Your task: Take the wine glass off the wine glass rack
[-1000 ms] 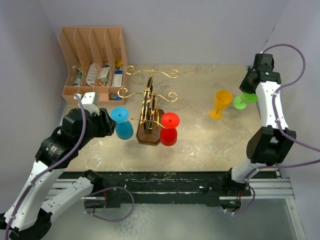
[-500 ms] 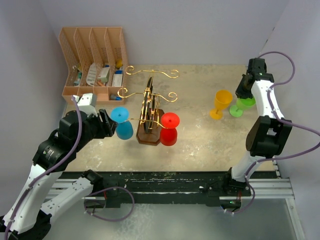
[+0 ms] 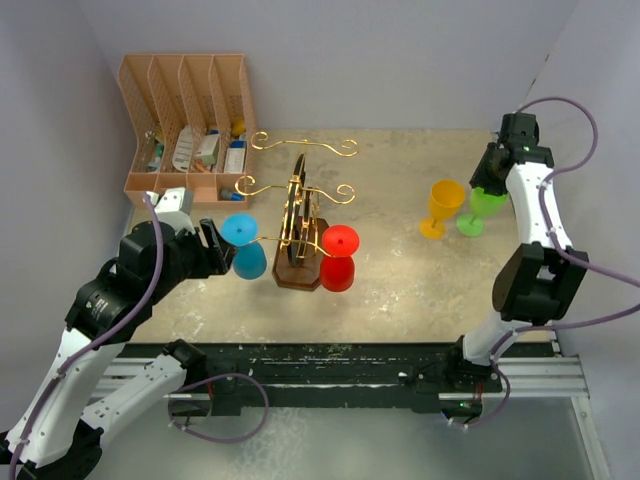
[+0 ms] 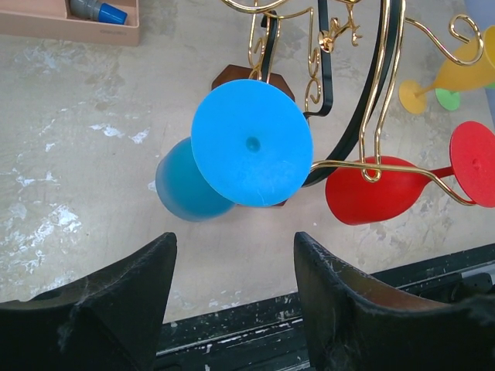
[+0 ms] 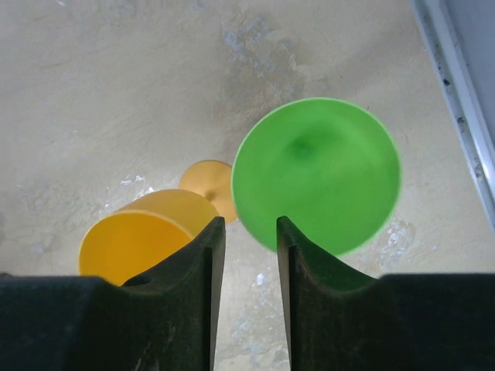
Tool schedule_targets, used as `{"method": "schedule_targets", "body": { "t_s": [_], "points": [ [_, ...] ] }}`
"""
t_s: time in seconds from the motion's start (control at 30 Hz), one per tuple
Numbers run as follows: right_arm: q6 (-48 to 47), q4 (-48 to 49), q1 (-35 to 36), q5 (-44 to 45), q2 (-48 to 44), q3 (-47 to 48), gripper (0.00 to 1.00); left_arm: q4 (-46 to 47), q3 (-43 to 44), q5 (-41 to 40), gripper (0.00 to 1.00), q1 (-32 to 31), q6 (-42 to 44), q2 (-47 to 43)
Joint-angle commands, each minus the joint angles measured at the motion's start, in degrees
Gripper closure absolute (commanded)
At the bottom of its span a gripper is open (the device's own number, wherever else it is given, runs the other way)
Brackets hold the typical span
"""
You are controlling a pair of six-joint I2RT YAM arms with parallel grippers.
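Observation:
The wine glass rack [image 3: 297, 215], gold wire arms on a dark wooden base, stands mid-table. A blue wine glass [image 3: 243, 245] hangs on its left arm and a red wine glass [image 3: 339, 255] on its right arm. My left gripper [image 3: 215, 248] is open and empty just left of the blue glass. In the left wrist view the blue glass [image 4: 251, 143] fills the space ahead of the gripper [image 4: 236, 255], with the red glass [image 4: 371, 189] to its right. My right gripper [image 5: 245, 232] is narrowly open and empty, over the green wine glass [image 5: 317, 174].
A yellow wine glass [image 3: 441, 205] and the green glass [image 3: 478, 208] stand upright at the right of the table. A peach slotted file organiser [image 3: 185, 125] sits at the back left. Walls close in on both sides.
The right gripper has come down slightly and started to open over the green glass. The left gripper has opened slightly wider.

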Motion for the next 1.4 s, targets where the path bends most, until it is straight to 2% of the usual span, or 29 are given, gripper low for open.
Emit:
{"method": "schedule_targets", "body": {
  "t_s": [0.0,0.1,0.2,0.33,0.53,0.67,0.9,1.13,1.37],
  "points": [
    [-0.5,-0.1,0.8,2.2,-7.8,4.2,0.63,0.8,2.3,-0.4,0.34,-0.1,-1.0,0.0],
    [-1.0,-0.8,1.5,2.7,-11.0,5.9,0.62,1.0,2.5,-0.7,0.34,-0.1,-1.2,-0.3],
    [-1.6,0.5,2.8,-2.8,-16.8,5.8,0.62,1.3,2.8,-1.3,0.34,-0.1,-1.5,-0.5],
    [-1.1,9.0,8.3,-18.3,-27.5,-0.8,0.54,1.6,3.4,-2.5,0.34,-0.1,-3.6,-1.2],
    [4.4,18.9,21.3,-24.3,-39.8,-13.2,0.56,3.8,1.7,-4.4,0.34,-0.1,-10.3,-4.0],
    [5.8,22.2,21.9,-27.0,-46.3,-18.2,0.58,5.6,-0.4,-6.0,0.35,-0.1,-13.7,-4.2],
    [2.1,19.7,21.9,-25.7,-49.9,-19.4,0.59,10.3,-3.2,-2.0,0.40,-0.1,-19.4,-0.6],
    [1.2,19.5,22.0,-26.1,-51.4,-20.1,0.59,13.6,-8.2,0.8,0.47,-0.1,-28.1,-4.4],
    [1.0,19.9,21.9,-26.4,-51.9,-19.8,0.60,13.4,-10.1,-0.8,0.48,-0.1,-30.5,-6.3]
  ]
}}
